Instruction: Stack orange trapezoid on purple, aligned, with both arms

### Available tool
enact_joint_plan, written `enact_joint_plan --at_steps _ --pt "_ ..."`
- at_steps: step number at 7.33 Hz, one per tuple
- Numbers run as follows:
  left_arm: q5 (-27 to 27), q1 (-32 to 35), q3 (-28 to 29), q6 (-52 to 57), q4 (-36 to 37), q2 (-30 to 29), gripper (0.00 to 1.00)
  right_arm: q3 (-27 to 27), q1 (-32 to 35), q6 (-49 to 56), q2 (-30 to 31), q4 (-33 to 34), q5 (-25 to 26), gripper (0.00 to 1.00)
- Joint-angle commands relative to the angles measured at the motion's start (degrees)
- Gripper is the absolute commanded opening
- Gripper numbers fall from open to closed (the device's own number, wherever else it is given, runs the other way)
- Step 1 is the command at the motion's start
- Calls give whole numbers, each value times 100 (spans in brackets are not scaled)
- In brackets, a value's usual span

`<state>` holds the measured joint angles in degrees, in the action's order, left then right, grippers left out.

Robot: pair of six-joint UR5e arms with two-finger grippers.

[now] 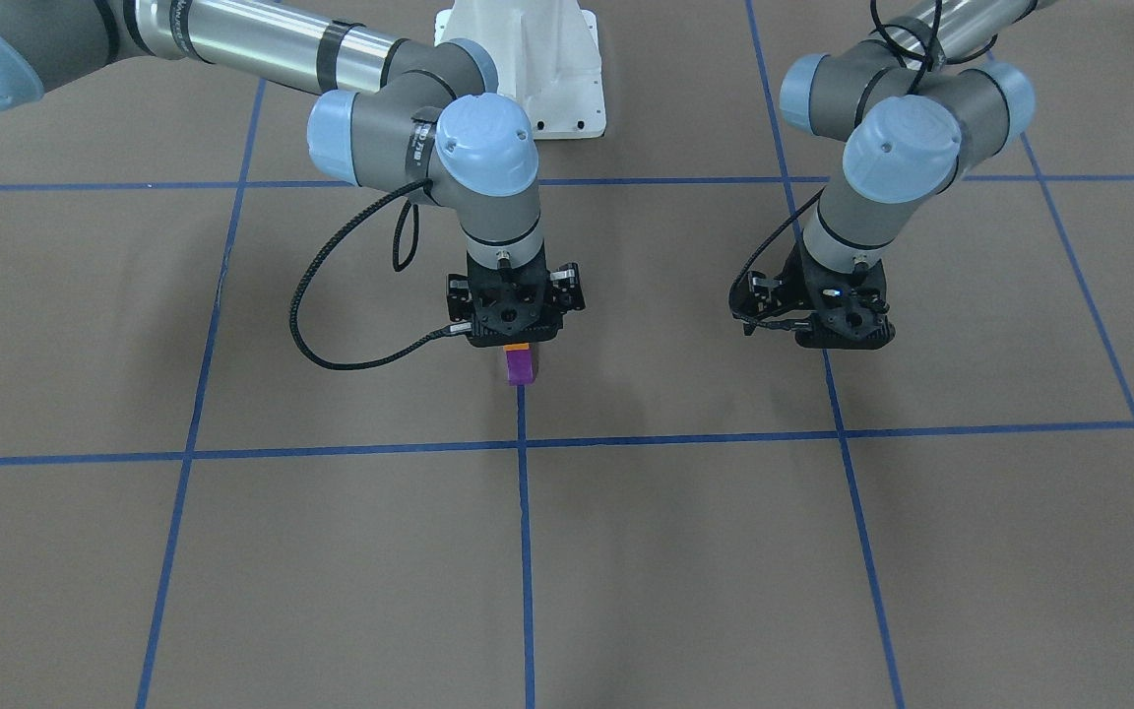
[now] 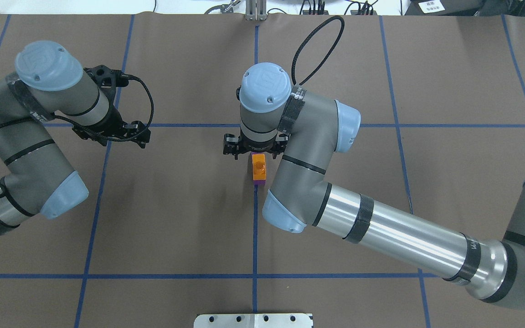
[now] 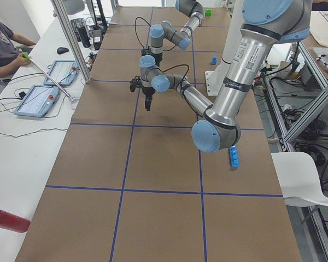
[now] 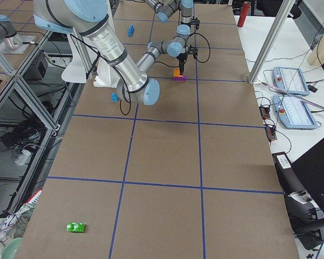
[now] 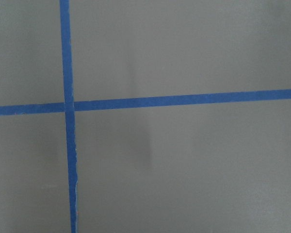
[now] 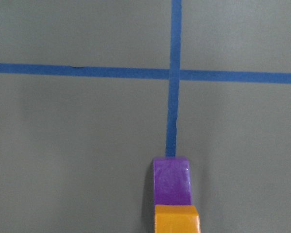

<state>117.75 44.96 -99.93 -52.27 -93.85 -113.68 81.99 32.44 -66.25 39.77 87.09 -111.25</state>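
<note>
The right hand (image 1: 516, 340) and the left hand (image 1: 828, 327) are open. Just by the right hand's tip, the glossy orange plastic trapezoid (image 2: 258, 166) is seated on the dark purple plastic brick (image 1: 520, 369). Both are judged light, rigid and slippery, best pinched across flat sides.

Glossy plastic orange trapezoid (image 2: 258, 166) and purple (image 6: 171, 180), matt table (image 2: 176, 218)

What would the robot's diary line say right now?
state: glossy orange plastic brick on purple plastic brick | right gripper: over them | left gripper: aside
</note>
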Motion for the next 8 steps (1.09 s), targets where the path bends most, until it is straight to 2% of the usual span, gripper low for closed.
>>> enact_joint_plan --at_steps 1,2,4,5,6,7,8 --pt "20 48 -88 67 -1 74 100 1041 445 51 702 343 -229 100" --pt "46 66 -340 146 -45 379 100 1717 761 190 1473 318 -448 100" --pt "55 441 -615 1082 -80 925 100 2206 1673 1493 2591 300 -1071 100" --pt "151 783 -615 1418 -107 1049 100 2234 2131 2380 3093 265 -1187 100" --pt "630 1300 -615 2056 -133 1276 100 2190 2570 3268 3498 265 -1188 100" --pt "1105 1958 -580 2820 -142 1574 100 2181 3018 3816 3789 274 -1267 100" --pt "1301 2556 -510 3680 -133 1838 100 2146 3493 4169 4149 265 -1355 100"
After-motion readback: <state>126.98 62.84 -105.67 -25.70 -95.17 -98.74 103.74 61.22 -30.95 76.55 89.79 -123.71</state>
